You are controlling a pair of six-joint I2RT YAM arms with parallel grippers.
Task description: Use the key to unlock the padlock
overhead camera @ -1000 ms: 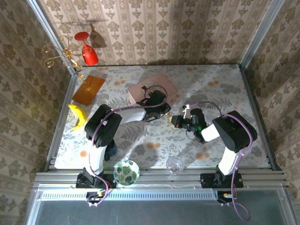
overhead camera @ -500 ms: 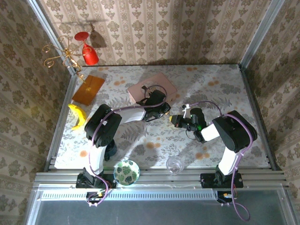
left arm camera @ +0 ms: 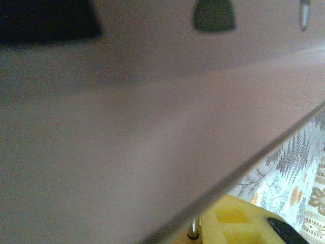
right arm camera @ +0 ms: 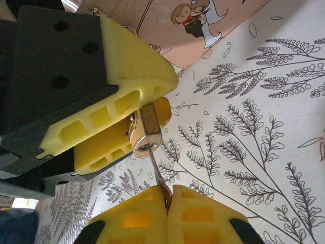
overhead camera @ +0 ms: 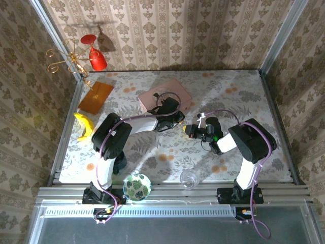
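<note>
Damask wallpaper walls in a flower-printed tabletop (overhead camera: 238, 101). The left fingers (right arm camera: 129, 61) pinch the padlock (right arm camera: 146, 127) just beside the closed pink box (right arm camera: 203, 30). The right fingers (right arm camera: 134, 216), pressed together on the key (right arm camera: 156, 172), hold its tip at the keyhole. Turning it and freeing the shackle seem left. The bowl (overhead camera: 137, 186) and glass (overhead camera: 188, 178) look empty.
</note>
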